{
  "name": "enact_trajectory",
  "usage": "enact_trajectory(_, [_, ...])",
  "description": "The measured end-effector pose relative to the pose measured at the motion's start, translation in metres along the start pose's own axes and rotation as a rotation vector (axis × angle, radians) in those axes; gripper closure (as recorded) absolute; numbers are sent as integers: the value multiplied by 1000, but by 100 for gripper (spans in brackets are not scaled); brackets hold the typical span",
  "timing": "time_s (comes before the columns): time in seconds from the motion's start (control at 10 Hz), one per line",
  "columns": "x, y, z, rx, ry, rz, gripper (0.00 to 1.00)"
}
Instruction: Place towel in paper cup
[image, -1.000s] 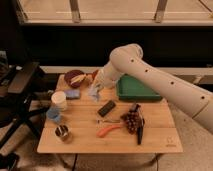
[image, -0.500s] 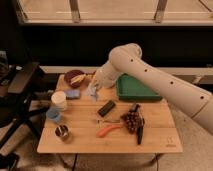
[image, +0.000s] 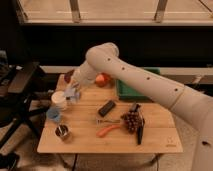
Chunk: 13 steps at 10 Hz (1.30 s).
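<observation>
Pinching a crumpled pale-blue towel (image: 71, 95), the claw (image: 75, 89) hangs just beside the white paper cup (image: 59, 100).

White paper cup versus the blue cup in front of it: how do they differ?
Colour: the white paper cup is pale, the blue cup is blue. Size: the white paper cup looks taller than the blue cup. Position: the gripper, holding the towel, is right beside the white paper cup; the blue cup sits nearer the front edge of the table. Both stand upright.
</observation>
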Motion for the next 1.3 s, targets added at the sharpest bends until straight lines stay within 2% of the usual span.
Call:
enact_trajectory(0.1, [-6, -7, 6, 3, -10, -12, 100])
enact_trajectory(0.5, [-6, -7, 5, 2, -9, -10, 100])
enact_trajectory(0.7, [-7, -7, 10, 9, -29, -26, 100])
enact_trajectory(0.8, [-12, -12, 17, 13, -50, -47, 100])
enact_trajectory(1.3, [-58, -56, 89, 32, -185, -125, 100])
